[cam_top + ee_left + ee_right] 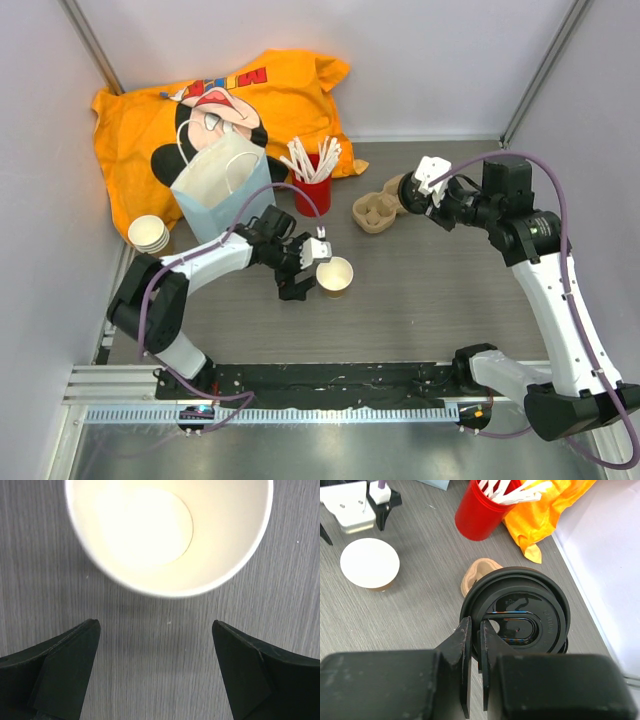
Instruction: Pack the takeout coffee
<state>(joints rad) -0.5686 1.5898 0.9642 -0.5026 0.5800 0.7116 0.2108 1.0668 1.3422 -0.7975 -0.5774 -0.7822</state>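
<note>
The takeout coffee (520, 615) was found at the far right of the table (420, 320), at the right end of a pulp cup carrier (370, 214); it was held up in the air, clear of the wells. Its black lid was pinched at the near left rim by the right gripper (476, 625), whose jaws were closed on it. The left gripper (155, 625) was held spread wide, nothing between its fingers, with a lidless paper cup (170, 535) just beyond the tips. A red cup of white sticks (316, 190) and a pale blue paper bag (215, 185) were seen farther left.
</note>
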